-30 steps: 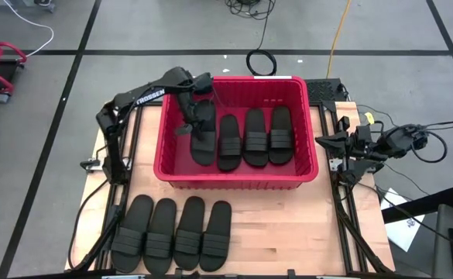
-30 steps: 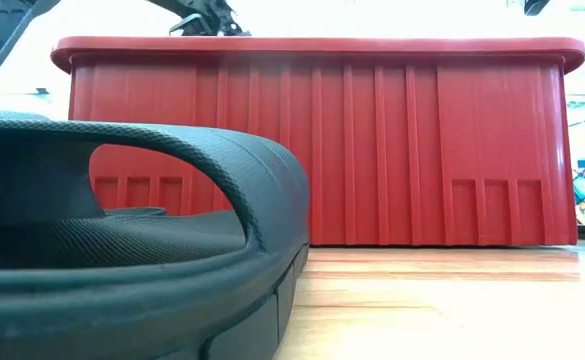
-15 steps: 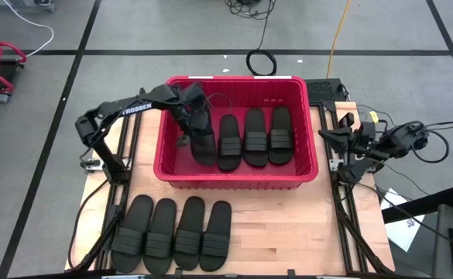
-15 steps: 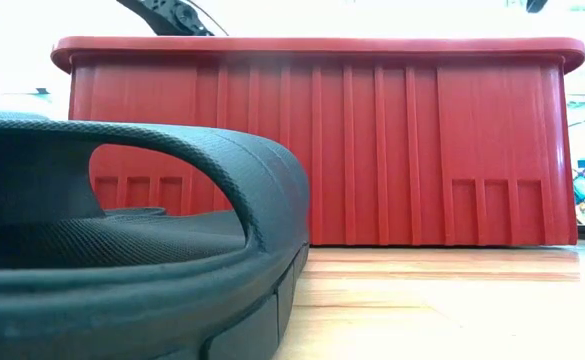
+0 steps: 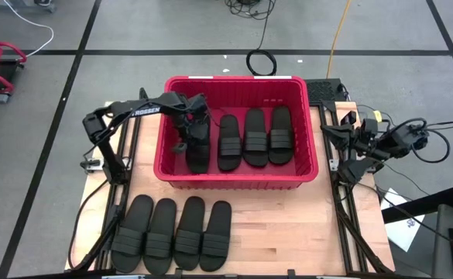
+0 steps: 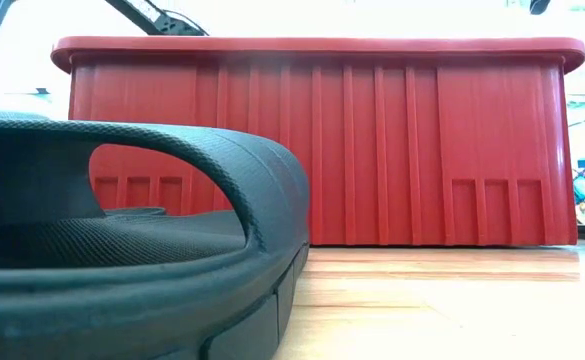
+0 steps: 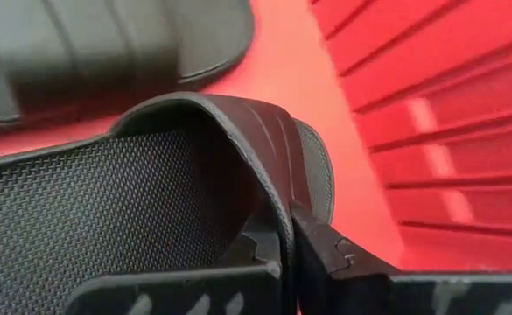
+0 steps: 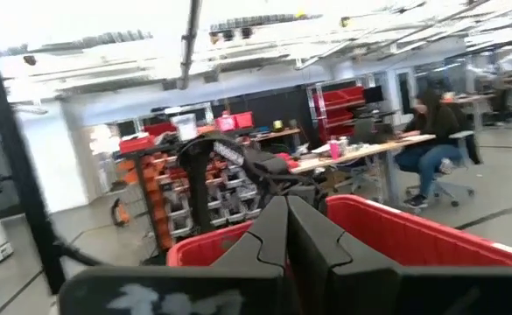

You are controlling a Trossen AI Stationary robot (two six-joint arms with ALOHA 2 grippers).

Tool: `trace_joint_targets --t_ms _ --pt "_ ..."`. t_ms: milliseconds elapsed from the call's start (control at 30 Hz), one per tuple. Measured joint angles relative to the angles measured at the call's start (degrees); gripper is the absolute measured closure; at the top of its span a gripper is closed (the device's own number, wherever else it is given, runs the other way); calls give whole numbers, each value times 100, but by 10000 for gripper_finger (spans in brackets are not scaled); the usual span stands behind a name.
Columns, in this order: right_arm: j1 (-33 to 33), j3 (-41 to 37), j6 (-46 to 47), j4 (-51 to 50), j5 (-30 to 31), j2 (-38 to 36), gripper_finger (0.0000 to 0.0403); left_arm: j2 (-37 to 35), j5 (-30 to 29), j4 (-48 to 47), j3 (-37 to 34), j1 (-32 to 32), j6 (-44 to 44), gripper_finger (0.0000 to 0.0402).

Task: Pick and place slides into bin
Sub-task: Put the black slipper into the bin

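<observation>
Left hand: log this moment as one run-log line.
left hand: shut on slide, in bin | three slides already in bin | four slides on table | right hand: shut, parked aside

Inside the bin (image 5: 236, 180), we find four slides (image 5: 245, 138) abreast covering most of the floor, with the left gripper (image 5: 190, 132) over the leftmost; bare floor shows along the bin's near and left walls and between the slides. In front of the bin, four more slides (image 5: 172, 234) occupy the table (image 5: 288, 232) at left, while the boards to their right lie open.

Grey floor (image 5: 172, 31) crossed by dark tape lines; beyond, a lit ceiling (image 8: 343, 31), desks (image 8: 361, 153) and a seated person (image 8: 435, 131).
</observation>
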Motion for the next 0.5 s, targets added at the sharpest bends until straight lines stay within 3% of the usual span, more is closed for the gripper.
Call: trace_joint_targets --t_ms 367,500 --pt "0 0 -42 268 32 11 403 696 190 357 104 12 23 401" --pt "0 0 -30 260 32 15 403 713 -297 700 106 -85 -101 401"
